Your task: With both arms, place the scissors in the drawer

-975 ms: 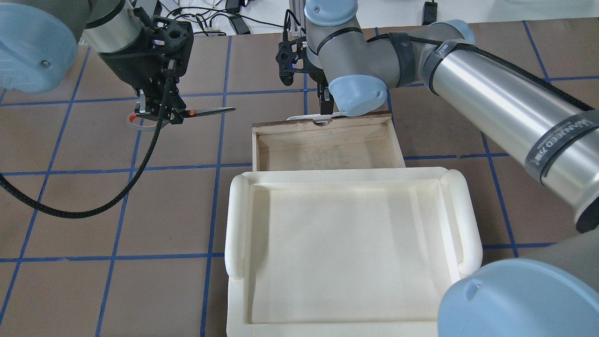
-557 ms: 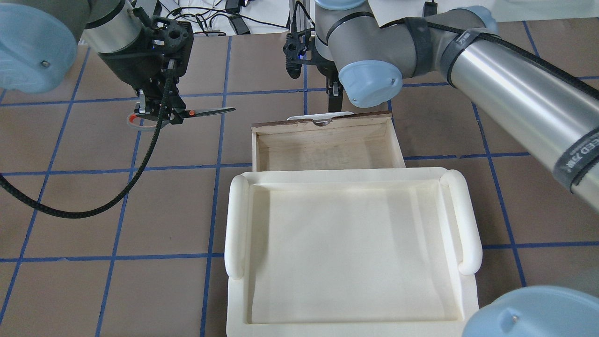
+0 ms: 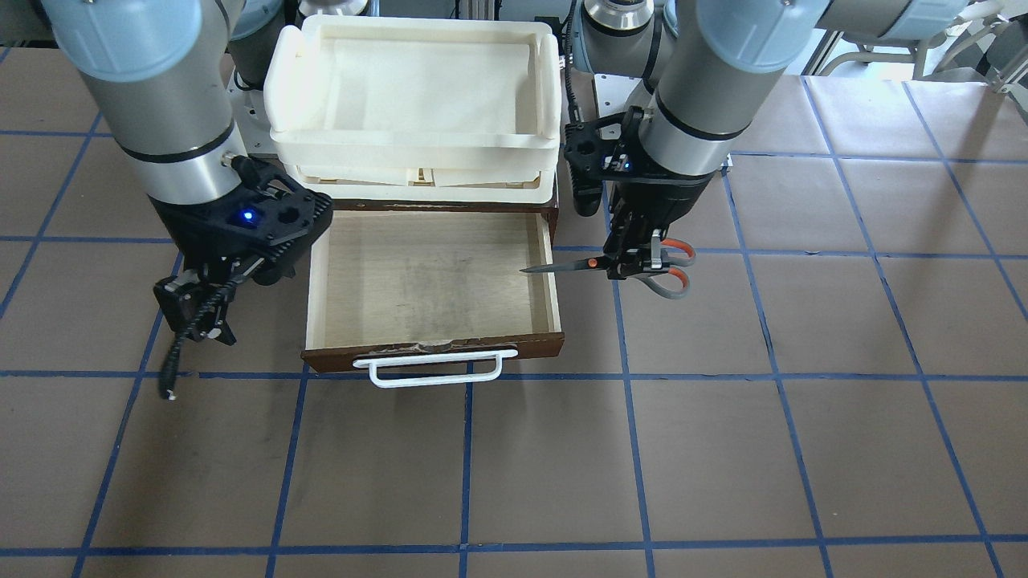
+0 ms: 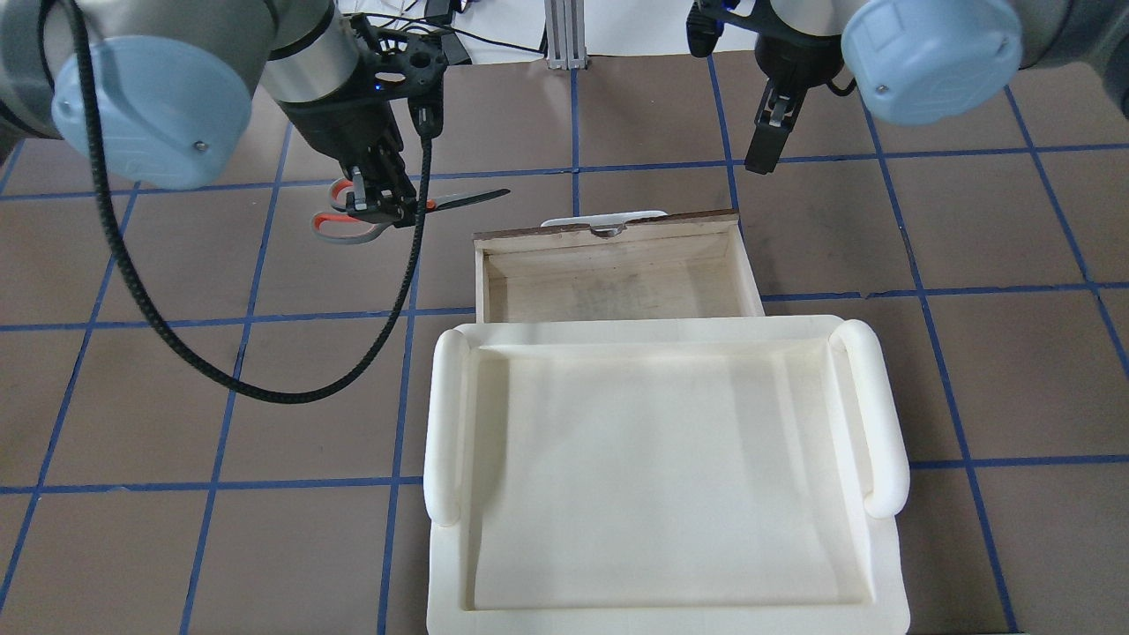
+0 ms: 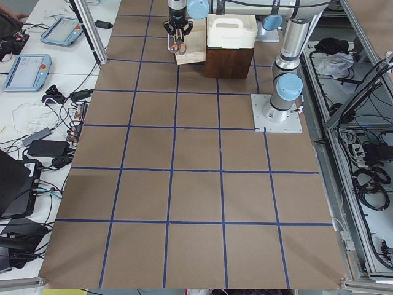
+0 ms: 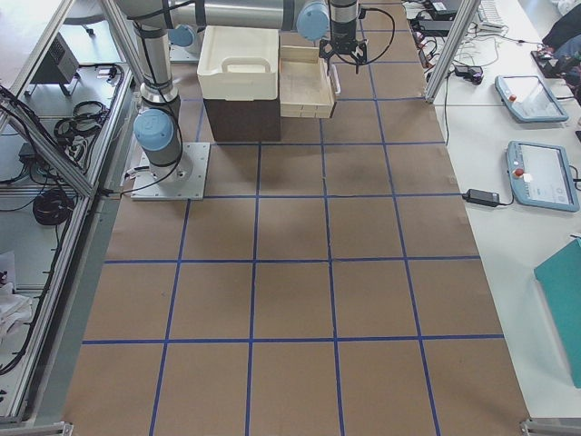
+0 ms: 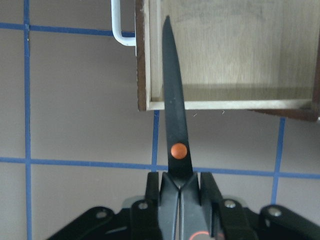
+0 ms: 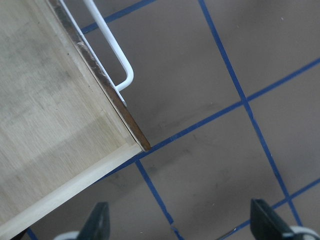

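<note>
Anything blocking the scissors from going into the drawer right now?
Nothing visible. The drawer is open and bare inside; the scissors, held by the left pincer, point over its side wall, and the right pincer hangs off its other side.

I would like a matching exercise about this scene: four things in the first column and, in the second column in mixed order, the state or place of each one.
Column 1
1. left gripper
2. right gripper
3. drawer
4. cream-white tray

Column 2
a. pulled open, nothing inside
b. shut on the scissors
c. rests on top of the dark cabinet
d. open, holding nothing

Pairs: 1-b, 2-d, 3-a, 4-c
</note>
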